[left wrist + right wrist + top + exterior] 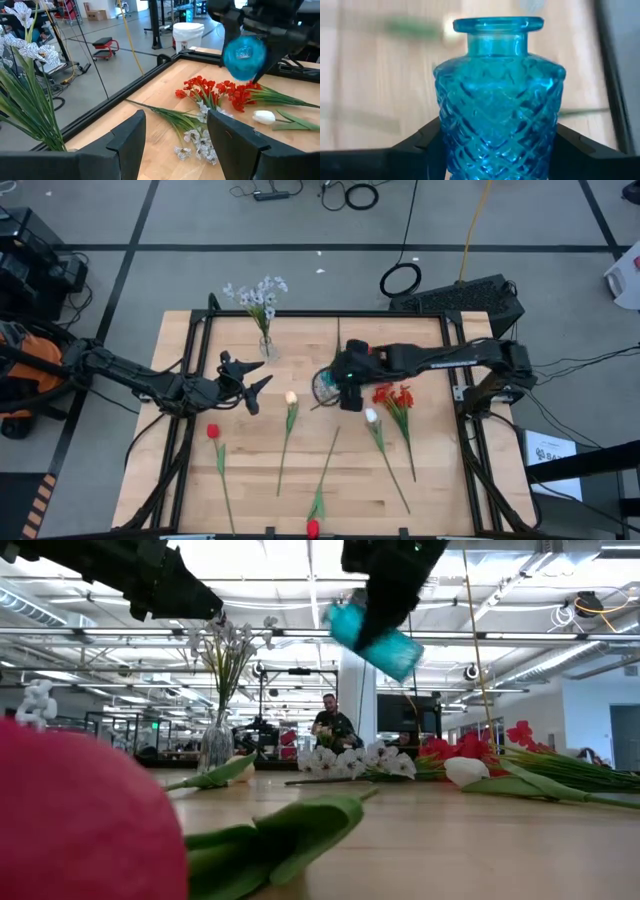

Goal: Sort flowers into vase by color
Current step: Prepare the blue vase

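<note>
Blue vase (498, 95) in right gripper (349, 390), aloft.

Lifted above the worktop (240, 490) middle in the right pincer (338, 392): vase (325, 387). Just right: flower bunch (396, 399). Left, apart: left pincer (255, 375).

We see bright, even light from ceiling strip lamps (300, 560) glaring white across the top of the low view. At lower left a red bloom (80, 820) looms blurred. Behind the sharp blue vase (499, 100), the wood smears out of focus.
</note>
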